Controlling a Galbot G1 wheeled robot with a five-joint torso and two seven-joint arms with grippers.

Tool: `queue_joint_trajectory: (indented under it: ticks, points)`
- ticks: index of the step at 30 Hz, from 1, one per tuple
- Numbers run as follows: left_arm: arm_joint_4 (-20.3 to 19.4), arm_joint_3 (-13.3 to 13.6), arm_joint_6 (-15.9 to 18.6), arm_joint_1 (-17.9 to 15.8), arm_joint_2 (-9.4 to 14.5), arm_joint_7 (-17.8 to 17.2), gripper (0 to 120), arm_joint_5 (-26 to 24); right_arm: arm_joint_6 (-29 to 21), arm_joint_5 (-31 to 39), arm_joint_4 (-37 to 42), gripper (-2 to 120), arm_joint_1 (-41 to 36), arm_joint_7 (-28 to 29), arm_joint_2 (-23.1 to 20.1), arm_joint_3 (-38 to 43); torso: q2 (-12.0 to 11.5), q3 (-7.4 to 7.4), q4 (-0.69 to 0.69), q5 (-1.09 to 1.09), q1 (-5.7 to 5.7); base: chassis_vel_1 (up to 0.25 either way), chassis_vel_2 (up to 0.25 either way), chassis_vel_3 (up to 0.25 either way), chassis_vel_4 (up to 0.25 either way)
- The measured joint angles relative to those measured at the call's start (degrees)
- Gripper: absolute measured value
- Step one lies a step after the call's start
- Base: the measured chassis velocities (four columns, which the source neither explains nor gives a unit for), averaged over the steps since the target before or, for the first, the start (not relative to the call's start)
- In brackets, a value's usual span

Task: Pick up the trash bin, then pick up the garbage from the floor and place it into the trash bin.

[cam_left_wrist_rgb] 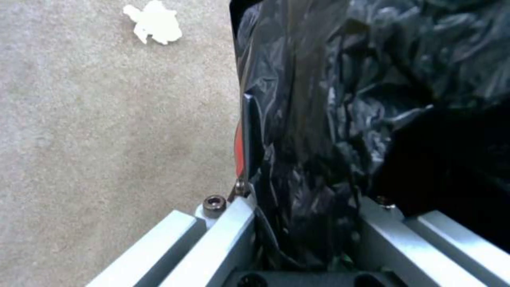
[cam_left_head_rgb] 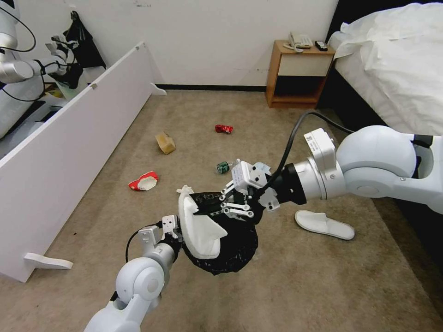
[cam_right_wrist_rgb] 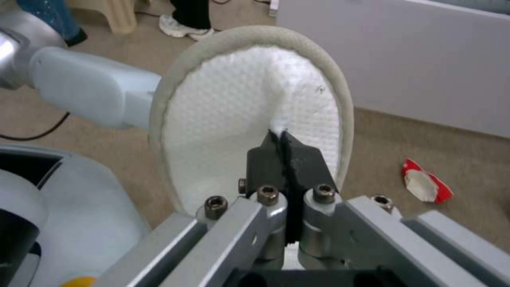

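Left to right, head view.

White partition board point(cam_left_head_rgb: 69, 138) stands along the left edge of the carpet point(cam_left_head_rgb: 300, 286).

Litter on the floor, well apart: torn red-white paper cup point(cam_left_head_rgb: 144, 181), tan paper bag point(cam_left_head_rgb: 165, 142), red can point(cam_left_head_rgb: 224, 129), green-labelled bottle point(cam_left_head_rgb: 223, 167) just behind the right wrist. A white tissue point(cam_left_wrist_rgb: 154, 22) lies on the carpet in the left wrist view.

Left gripper point(cam_left_head_rgb: 171, 230): low, centre-left, jaws clamped on the rim of the trash bin point(cam_left_head_rgb: 226, 251), black liner bunched between them, a sliver of red wall visible beside it in the wrist view. Bin is held off the floor and tilted, mouth towards the right arm.

Right gripper point(cam_left_head_rgb: 217, 206): at the bin mouth, jaws pinched narrow on the fabric of a white slipper point(cam_left_head_rgb: 200, 226). The slipper stands on edge across the mouth, sole side towards the left arm, partly inside and partly above the rim.

Second slipper point(cam_left_head_rgb: 324, 224) lies flat on the carpet under the right forearm.

Step in hand, by judgement: depositing the slipper.
- Push the slipper deeper before letting go; released now it looks likely to hang on the rim or tip out.
- Angle its toe down into the liner.
- Left arm should keep the bin steady; levelling the mouth upward would help retention.
- Risk: liner snagging on the right jaws during withdrawal.
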Motion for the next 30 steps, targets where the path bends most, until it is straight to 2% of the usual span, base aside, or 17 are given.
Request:
queue_joint_trajectory:
  ticks: [9, 20, 22, 23, 25, 26, 28, 29, 30]
  points:
    - [-0.58, -0.07, 0.41, 0.66, -0.31, -0.01, 0, -0.48, 0.55, -2.04, -1.31, 0, -1.88, -0.71, -0.06, -0.02, 0.00, 0.00, 0.00, -0.01, 0.00, 0.000, 0.000, 0.000, 0.000]
    - [-1.53, -0.44, 0.59, 1.04, -0.27, -0.29, 0, -1.89, 1.28, -6.11, -4.57, 0, -8.13, -0.49, -3.28, 2.80, 0.00, 0.00, 0.01, -0.01, 0.00, 0.000, 0.000, 0.000, 0.000]
    - [-1.58, -0.45, 0.60, 0.97, -0.33, -0.38, 0, -2.09, 1.36, -6.80, -5.10, 8, -9.10, -0.39, -3.92, 3.14, 0.00, 0.00, 0.01, -0.01, 0.00, 0.000, 0.000, 0.000, 0.000]
    - [-1.58, -0.45, 0.60, 0.97, -0.33, -0.38, 0, -2.09, 1.36, -6.80, -5.10, 8, -9.10, -0.39, -3.92, 3.14, 0.00, 0.00, 0.01, -0.01, 0.00, 0.000, 0.000, 0.000, 0.000]
    - [-1.58, -0.48, 0.61, 0.80, -0.40, -0.48, 0, -2.33, 1.46, -7.40, -5.63, 20, -9.66, -0.48, -4.25, 3.27, 0.00, 0.00, 0.01, -0.01, 0.00, 0.000, 0.000, 0.000, 0.000]
    - [-1.58, -0.48, 0.61, 0.80, -0.40, -0.48, 0, -2.33, 1.46, -7.40, -5.63, 20, -9.66, -0.48, -4.25, 3.27, 0.00, 0.00, 0.01, -0.01, 0.00, 0.000, 0.000, 0.000, 0.000]
    - [-1.65, -0.53, 0.61, 0.70, -0.45, -0.63, 0, -2.65, 1.51, -7.80, -5.92, 32, -9.99, -0.83, -4.26, 3.24, 0.00, 0.00, 0.01, -0.01, 0.00, 0.000, 0.000, 0.000, 0.000]
    - [-1.65, -0.53, 0.61, 0.70, -0.45, -0.63, 0, -2.65, 1.51, -7.80, -5.92, 32, -9.99, -0.83, -4.26, 3.24, 0.00, 0.00, 0.01, -0.01, 0.00, 0.000, 0.000, 0.000, 0.000]
    - [-1.68, -0.55, 0.61, 0.64, -0.48, -0.69, 0, -2.77, 1.55, -8.10, -5.98, 37, -10.23, -1.02, -4.20, 3.11, 0.00, 0.00, 0.01, -0.01, 0.00, 0.000, 0.000, 0.000, 0.000]
